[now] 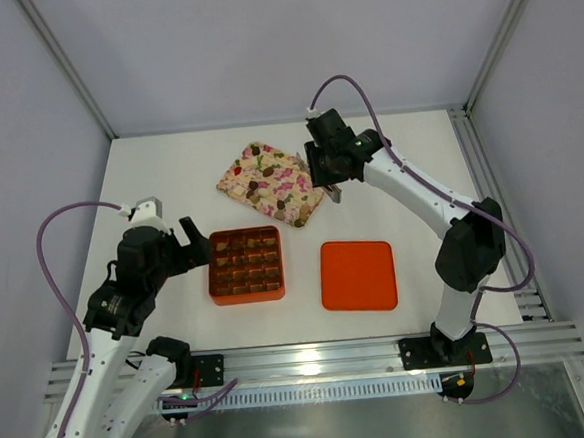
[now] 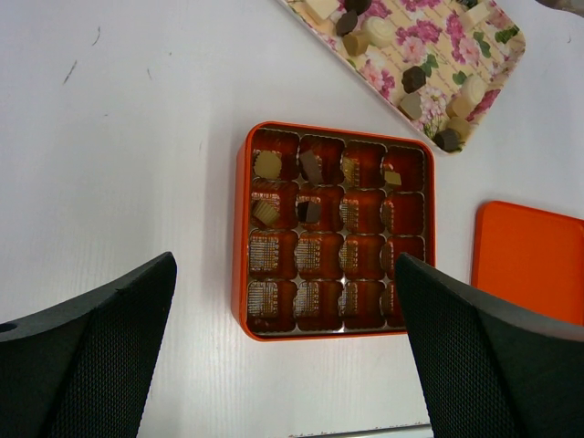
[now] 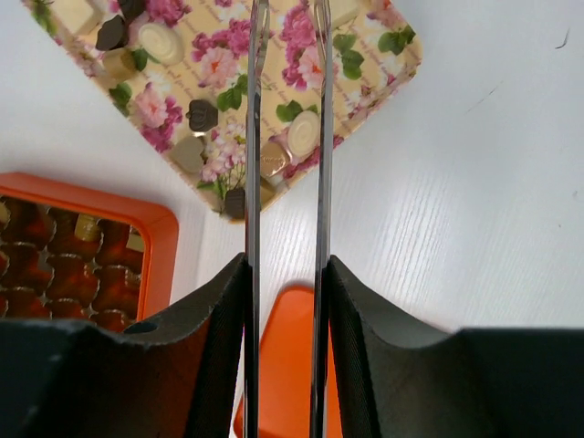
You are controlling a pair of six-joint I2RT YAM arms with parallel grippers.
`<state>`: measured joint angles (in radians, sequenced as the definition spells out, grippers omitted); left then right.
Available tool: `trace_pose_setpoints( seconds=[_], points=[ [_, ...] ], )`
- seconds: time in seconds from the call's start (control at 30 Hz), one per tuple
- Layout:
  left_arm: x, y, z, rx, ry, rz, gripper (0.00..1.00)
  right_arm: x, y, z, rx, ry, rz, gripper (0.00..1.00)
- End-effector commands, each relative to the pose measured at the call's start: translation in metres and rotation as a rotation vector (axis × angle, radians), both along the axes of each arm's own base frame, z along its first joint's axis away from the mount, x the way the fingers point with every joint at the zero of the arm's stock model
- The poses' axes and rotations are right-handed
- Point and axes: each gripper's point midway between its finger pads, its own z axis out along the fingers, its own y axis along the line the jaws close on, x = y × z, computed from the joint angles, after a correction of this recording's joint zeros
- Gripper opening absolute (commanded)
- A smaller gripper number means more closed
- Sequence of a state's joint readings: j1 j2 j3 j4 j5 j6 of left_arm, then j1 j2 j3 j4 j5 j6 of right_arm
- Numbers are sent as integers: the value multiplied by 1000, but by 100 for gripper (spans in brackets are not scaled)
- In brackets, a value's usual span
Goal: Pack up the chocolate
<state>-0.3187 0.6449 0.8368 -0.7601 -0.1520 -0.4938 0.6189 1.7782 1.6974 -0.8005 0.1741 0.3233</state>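
Observation:
Several chocolate lumps [image 1: 266, 171] lie on the floral tray [image 1: 232, 186]; they also show in the left wrist view [image 2: 413, 78] and the right wrist view [image 3: 203, 114]. The orange grid box [image 1: 213, 270] holds a few chocolates [image 2: 267, 164] in its far cells. My left gripper [image 1: 199, 246] is open and empty, hanging just to the left of the box. My right gripper [image 1: 326, 166] is shut on metal tweezers [image 3: 254, 137], above the tray's right corner. The tweezer blades stand apart with nothing seen between them; their tips are out of the right wrist view.
The flat orange lid [image 1: 358, 274] lies to the right of the box; it also shows in the left wrist view [image 2: 534, 265]. Metal frame posts and a rail border the white table [image 1: 149, 179].

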Motion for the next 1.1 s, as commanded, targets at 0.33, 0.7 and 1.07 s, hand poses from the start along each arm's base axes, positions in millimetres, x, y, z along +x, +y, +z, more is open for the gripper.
trace_pose_setpoints(
  seconds=[0.33,0.7,1.07],
  points=[
    [3,-2,7,-13,-21,-2,100,40,1,-21,-33,34,26,44],
    [3,-3,6,-11,-15,-6,100,47,-8,-46,-79,72,19,44],
    [4,-3,5,-9,-11,-4,100,52,-14,-52,-104,75,19,48]
  ],
)
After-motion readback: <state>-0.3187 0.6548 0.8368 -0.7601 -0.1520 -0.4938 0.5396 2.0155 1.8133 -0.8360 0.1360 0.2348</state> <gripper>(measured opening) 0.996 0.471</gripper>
